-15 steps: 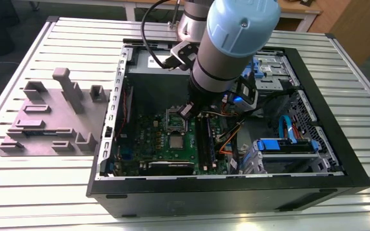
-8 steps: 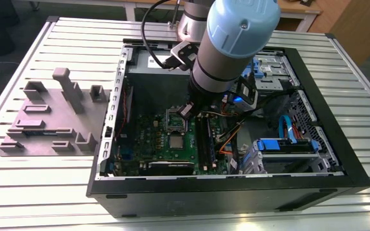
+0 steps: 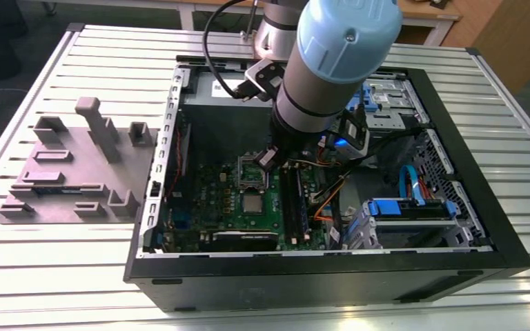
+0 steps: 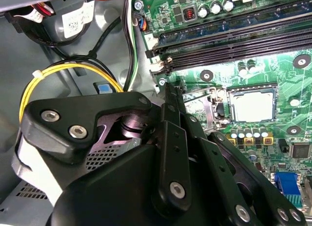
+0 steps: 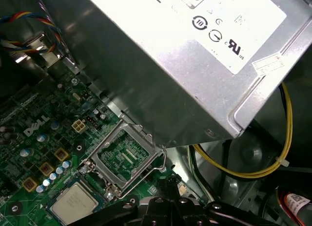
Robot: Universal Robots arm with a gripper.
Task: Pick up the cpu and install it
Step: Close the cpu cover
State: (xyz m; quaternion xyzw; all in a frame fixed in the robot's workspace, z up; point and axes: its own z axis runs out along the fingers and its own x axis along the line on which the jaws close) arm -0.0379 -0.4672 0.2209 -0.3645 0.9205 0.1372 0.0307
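Note:
The cpu (image 3: 251, 202) is a small silver square lying flat in its socket on the green motherboard (image 3: 212, 196) inside the open computer case. It also appears in the first wrist view (image 5: 73, 202) and the second wrist view (image 4: 252, 105). The socket's metal retention frame (image 5: 124, 157) lies flipped open beside the chip. My gripper (image 3: 267, 160) hangs low over the board at the far side of that frame, apart from the cpu. Its black fingers (image 4: 168, 97) meet at the tips and hold nothing; in the first wrist view the gripper (image 5: 169, 182) stands just past the frame's edge.
A large grey power supply (image 5: 161, 65) with a white label overhangs the board close to the gripper. Long black memory slots (image 4: 234, 46) run beside the socket. Yellow cables (image 5: 273, 167) and blue drive bays (image 3: 413, 207) crowd the case's right. A grey fixture block (image 3: 72, 165) sits outside on the exterior view's left.

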